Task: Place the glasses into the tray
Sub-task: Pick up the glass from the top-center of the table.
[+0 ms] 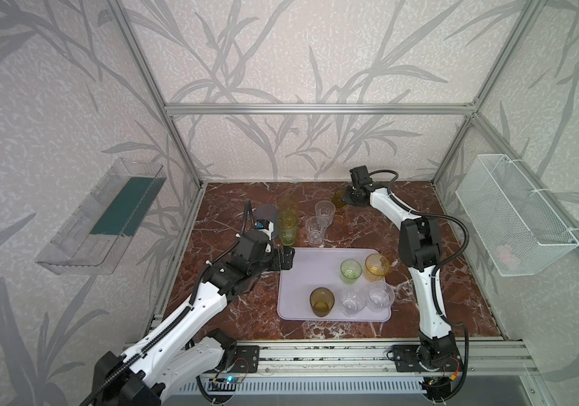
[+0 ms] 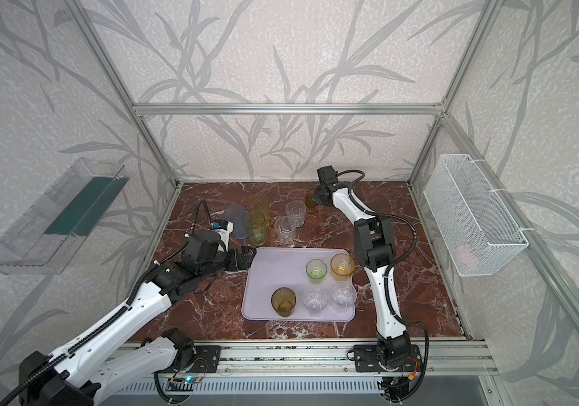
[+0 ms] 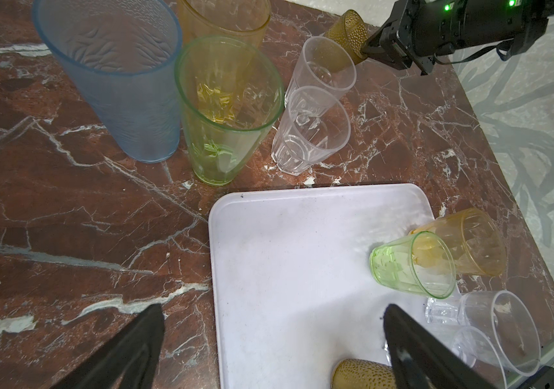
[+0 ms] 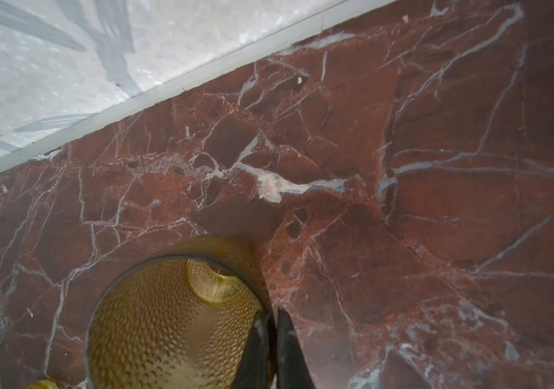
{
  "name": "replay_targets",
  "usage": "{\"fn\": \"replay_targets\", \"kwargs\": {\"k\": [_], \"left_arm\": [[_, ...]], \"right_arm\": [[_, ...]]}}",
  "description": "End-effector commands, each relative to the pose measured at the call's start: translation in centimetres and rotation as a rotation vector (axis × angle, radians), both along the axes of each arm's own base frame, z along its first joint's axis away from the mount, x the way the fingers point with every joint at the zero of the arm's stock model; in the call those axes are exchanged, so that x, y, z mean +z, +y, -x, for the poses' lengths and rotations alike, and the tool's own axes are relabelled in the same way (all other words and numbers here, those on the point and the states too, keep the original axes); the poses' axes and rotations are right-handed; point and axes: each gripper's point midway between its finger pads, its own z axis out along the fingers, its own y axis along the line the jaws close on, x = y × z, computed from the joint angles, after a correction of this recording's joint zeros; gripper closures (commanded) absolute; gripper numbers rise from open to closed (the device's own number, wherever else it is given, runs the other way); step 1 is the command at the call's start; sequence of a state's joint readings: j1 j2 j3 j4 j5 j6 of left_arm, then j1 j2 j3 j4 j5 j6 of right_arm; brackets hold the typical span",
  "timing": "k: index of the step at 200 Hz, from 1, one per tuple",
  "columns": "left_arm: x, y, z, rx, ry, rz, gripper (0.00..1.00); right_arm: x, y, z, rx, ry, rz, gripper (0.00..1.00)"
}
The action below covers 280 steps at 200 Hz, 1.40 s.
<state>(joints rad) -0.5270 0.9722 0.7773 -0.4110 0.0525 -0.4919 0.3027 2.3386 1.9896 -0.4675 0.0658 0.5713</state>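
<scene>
**Left arm (image 1: 193, 311) low and near, amber tumbler (image 4: 174, 320) pinched far right**

Nearest us, that arm lay low over the red marble table (image 1: 246, 316). Its left gripper (image 1: 287, 259) was spread wide and empty at the far-left corner of the lilac tray (image 1: 309, 274). The tray held five short glasses (image 1: 350, 270) along its right and near sides, and its far-left part was bare. Six were not yet on it: three tall tumblers (image 1: 286, 226) far left, two clear tumblers (image 1: 325, 212) beside them, and the amber tumbler. That one hung tilted, with one wall of its rim clamped between the closed jaws of the right gripper (image 4: 271, 340).

We judged the carry to be the step in hand. A one-wall pinch lets a tumbler swing, so we wanted a slow, straight lift and a path well above the clear tumblers. The set-down belonged on the tray's bare far-left part, base flat before release and clear of the left gripper.
</scene>
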Motion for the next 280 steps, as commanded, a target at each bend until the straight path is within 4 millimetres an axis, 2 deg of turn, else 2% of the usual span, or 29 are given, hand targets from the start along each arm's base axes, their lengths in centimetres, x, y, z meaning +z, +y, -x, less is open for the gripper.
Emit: {"fn": "replay_targets", "kwargs": {"k": [1, 43, 65, 87, 135, 154, 157, 161, 195, 227, 247, 280], "left_arm": [[0.9, 0.2, -0.4, 0.019, -0.016, 0.015, 0.01], [1.1, 0.0, -0.3, 0.011, -0.018, 0.023, 0.01], [1.8, 0.0, -0.1, -0.008, -0.037, 0.019, 0.01], [2.7, 0.3, 0.1, -0.018, -0.055, -0.004, 0.01], [3.3, 0.8, 0.5, -0.009, -0.077, -0.006, 0.01], [3.5, 0.9, 0.6, -0.013, -0.089, -0.007, 0.01], [3.5, 0.9, 0.6, -0.017, -0.092, -0.010, 0.01], [3.7, 1.0, 0.6, -0.019, -0.098, -0.016, 0.01], [5.0, 1.8, 1.3, -0.065, -0.127, -0.109, 0.01], [4.5, 2.1, 1.4, -0.071, -0.133, -0.140, 0.01], [4.2, 1.4, 1.5, -0.098, -0.136, -0.108, 0.01], [3.5, -1.1, 1.9, -0.192, -0.101, -0.014, 0.01]], "right_arm": [[2.2, -1.1, 1.0, -0.008, -0.036, 0.001, 1.00], [4.4, -2.6, 3.4, -0.007, -0.086, 0.009, 1.00], [5.6, -3.1, 4.7, 0.000, -0.107, 0.007, 1.00], [6.5, -3.1, 6.4, 0.008, -0.129, -0.024, 1.00], [8.6, -3.4, 9.5, 0.030, -0.176, -0.068, 1.00], [8.6, -3.3, 11.0, 0.051, -0.171, -0.087, 1.00], [8.3, -3.2, 11.2, 0.055, -0.161, -0.088, 1.00], [9.3, -3.3, 11.6, 0.058, -0.182, -0.095, 1.00], [10.0, -3.6, 14.4, 0.092, -0.175, -0.099, 1.00], [11.4, -3.7, 16.8, 0.132, -0.180, -0.086, 1.00], [12.1, -3.6, 18.6, 0.167, -0.181, -0.067, 1.00], [12.5, -3.5, 22.2, 0.235, -0.178, -0.003, 1.00]]}}
